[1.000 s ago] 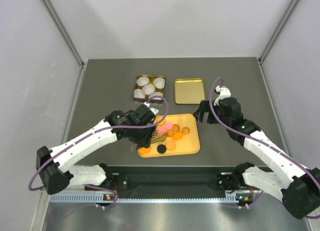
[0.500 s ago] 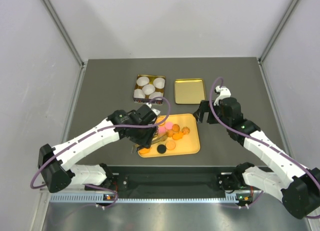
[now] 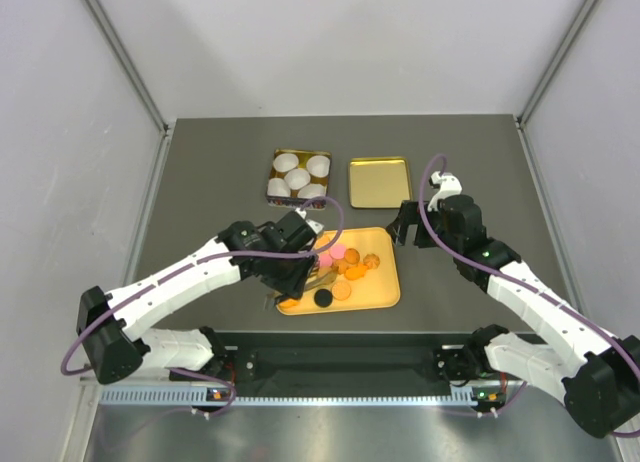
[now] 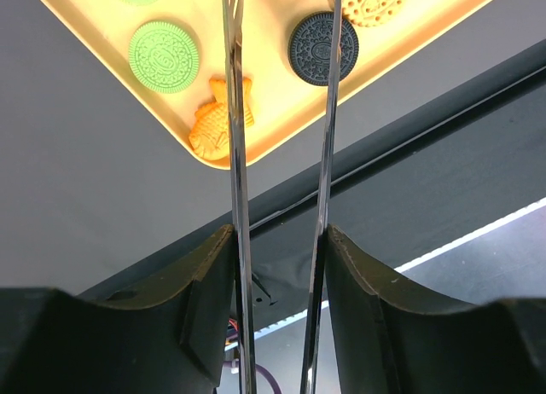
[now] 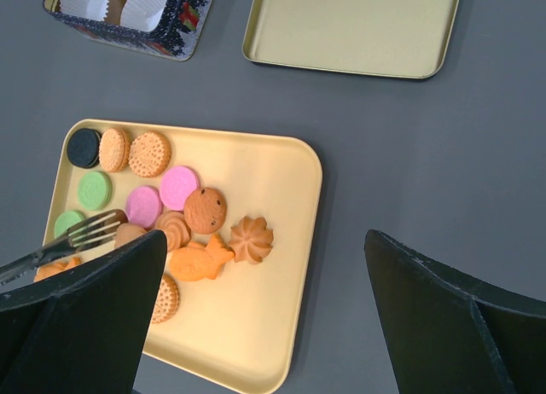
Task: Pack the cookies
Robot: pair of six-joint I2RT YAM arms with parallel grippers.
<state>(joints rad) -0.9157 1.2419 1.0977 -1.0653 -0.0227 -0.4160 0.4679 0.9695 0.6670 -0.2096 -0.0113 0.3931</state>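
Holding tongs: the left gripper (image 4: pixel 280 236) was clenched on a pair of metal tongs (image 4: pixel 236 155), one blade against each jaw, both blades reaching forward from the jaws over the tray.
Forked end: it (image 5: pixel 95 228) lay ahead of those jaws among the cookies, just beside a pink cookie (image 5: pixel 143 205); whether it touched any could not be told.
Cookies: they (image 5: pixel 206 210) lay on the yellow tray (image 5: pixel 281 326), ahead of the left jaws. In the left wrist view a green cookie (image 4: pixel 164 55) sat left of the blades, a fish-shaped cookie (image 4: pixel 220 121) was crossed by the left blade and a black cookie (image 4: pixel 322 48) by the right blade.
Right gripper: it (image 3: pixel 404 225) had its jaws spread wide with nothing between them, the tray below and the cookies toward its left jaw.
Tin: it (image 3: pixel 299 175) held white paper cups and, with the gold lid (image 3: pixel 379 182) beside it, lay beyond both pairs of jaws, apart from the tray.
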